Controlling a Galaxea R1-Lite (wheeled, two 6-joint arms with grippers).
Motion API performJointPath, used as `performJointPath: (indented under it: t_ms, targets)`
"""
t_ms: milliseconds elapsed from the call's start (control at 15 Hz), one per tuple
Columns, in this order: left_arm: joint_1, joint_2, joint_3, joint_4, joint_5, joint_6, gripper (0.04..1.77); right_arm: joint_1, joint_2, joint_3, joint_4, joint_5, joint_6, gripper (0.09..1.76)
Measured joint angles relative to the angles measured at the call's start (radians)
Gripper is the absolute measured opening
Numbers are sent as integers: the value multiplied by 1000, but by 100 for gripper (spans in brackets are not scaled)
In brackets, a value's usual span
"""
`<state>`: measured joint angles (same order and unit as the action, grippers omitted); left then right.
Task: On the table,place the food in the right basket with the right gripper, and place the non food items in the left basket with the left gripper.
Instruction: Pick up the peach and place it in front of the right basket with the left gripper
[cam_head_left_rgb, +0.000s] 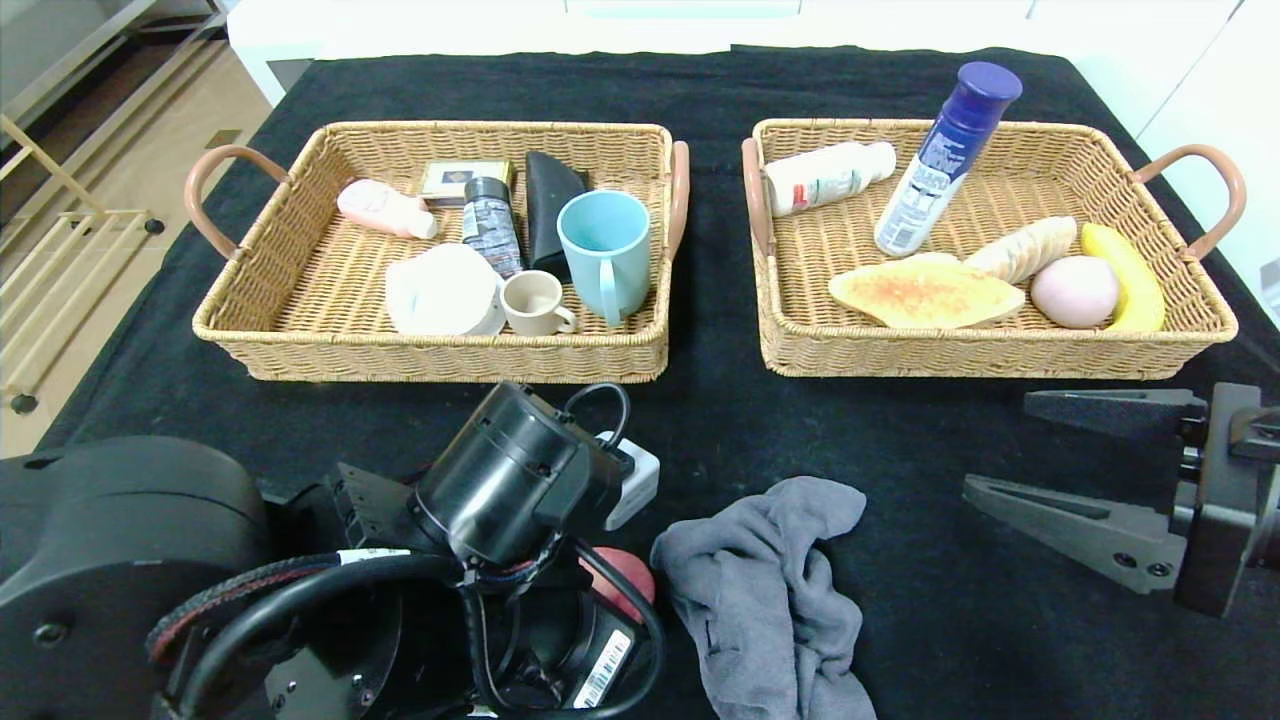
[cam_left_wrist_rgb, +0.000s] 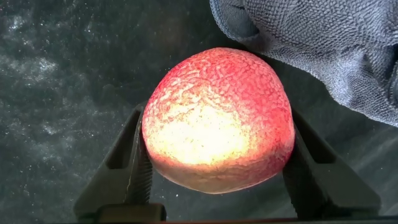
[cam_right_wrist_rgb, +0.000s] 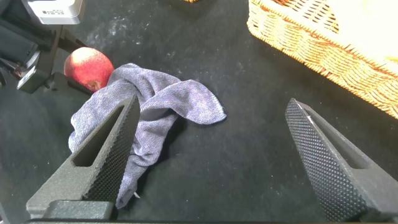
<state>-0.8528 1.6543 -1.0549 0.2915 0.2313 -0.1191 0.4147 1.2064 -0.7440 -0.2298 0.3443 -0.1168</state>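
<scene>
Black cloth covers the table (cam_head_left_rgb: 900, 480) on which I work, with two wicker trays side by side at its far half. My left gripper (cam_left_wrist_rgb: 214, 186) is down at the near edge with its fingers (cam_left_wrist_rgb: 134, 168) pressed against both flanks of the peach (cam_left_wrist_rgb: 217, 118) — clamped on it, the fruit still resting on or just above the cloth. My right gripper (cam_right_wrist_rgb: 211, 162) hangs low at the near right, fingers wide apart and holding nothing, near the grey cloth (cam_head_left_rgb: 770, 590).

Step in hand, as I judge it: a pick of the peach. The task assigns food to the right basket (cam_head_left_rgb: 990, 355) by way of the right gripper, yet the left one has the fruit, so the next move calls either for a long carry across the table or for a release and a re-grasp by the right side.

The grey cloth lies crumpled just beside the peach, between it and my right gripper; it could snag on a low sideways move. It belongs in the left basket (cam_head_left_rgb: 440, 360), which already holds a blue mug (cam_head_left_rgb: 605, 250), a small cup (cam_head_left_rgb: 535, 302), a white lidded pot (cam_head_left_rgb: 443, 292) and other small items. In the right basket lie a toast-like slice (cam_head_left_rgb: 925, 292), a banana (cam_head_left_rgb: 1125, 275), a pale ball (cam_head_left_rgb: 1075, 290) and two bottles — a tall blue-capped can (cam_head_left_rgb: 945, 160) leans upright near its middle, so I would set down in the open far right corner.
</scene>
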Motion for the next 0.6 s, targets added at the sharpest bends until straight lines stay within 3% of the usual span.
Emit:
performJointPath:
  t_ms: [267,600]
  targets:
    - [-3,-33,1,4,-9,0,119,5,-5,-1,1,-1,1,171]
    - [11,-145,-23,-39,-86,0,118,7,-69,-18,55,0,3,171]
